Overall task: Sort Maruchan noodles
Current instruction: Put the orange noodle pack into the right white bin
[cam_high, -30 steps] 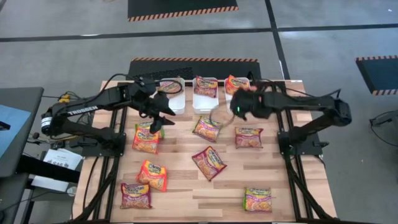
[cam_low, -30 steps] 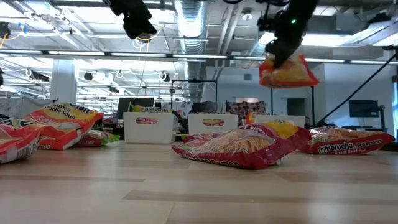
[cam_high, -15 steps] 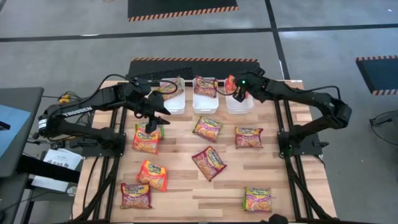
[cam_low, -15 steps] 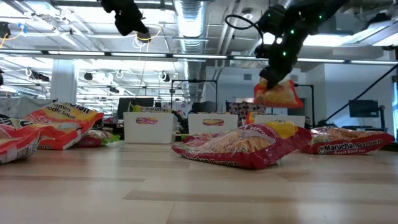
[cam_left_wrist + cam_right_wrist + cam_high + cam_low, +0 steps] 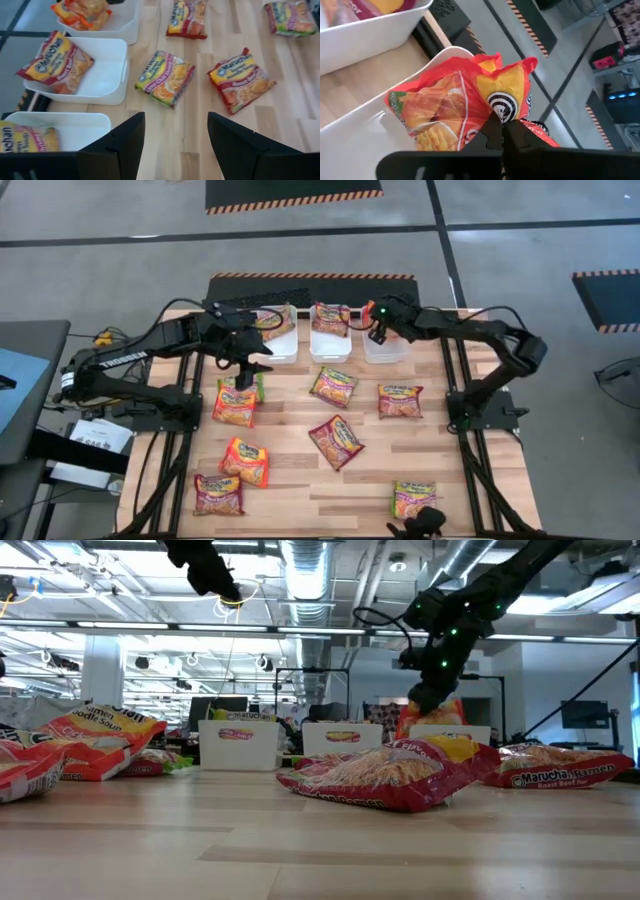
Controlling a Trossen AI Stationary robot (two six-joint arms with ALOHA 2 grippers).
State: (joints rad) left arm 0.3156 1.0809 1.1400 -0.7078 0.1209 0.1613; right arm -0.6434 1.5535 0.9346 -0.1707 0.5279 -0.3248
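**Orange packet, ready to drop into the far-right bin**

Orange and shiny, the flat ramen packet (image 5: 455, 112) hangs from the right gripper (image 5: 501, 134). The two dark fingers are pinched tight on one crinkled edge of it, so the rest of the packet dangles loose. In the high view this gripper (image 5: 378, 330) is right over the white plastic bin on the right (image 5: 385, 350), at the far end of the wooden table (image 5: 300, 480). In the low view the packet (image 5: 425, 715) sits low, just above that bin's rim.

To do this step well, I think the packet should go a little lower and toward the middle of the bin before the fingers let go. It hangs by an edge, so it could swing and catch on the wall, or flop over the rim onto the table. A slow, straight release should let it land flat.

The middle white bin (image 5: 330, 338) already holds a packet with dark red trim (image 5: 331, 317), so the orange one must not drift that way.

The left gripper (image 5: 250, 367) waits with its fingers half open and nothing in them, near the left white bin (image 5: 285, 345) and above a packet with green trim (image 5: 236, 401). More packets lie loose on the table, like the dark red one in the middle (image 5: 337, 441), so sorting looks far from done.
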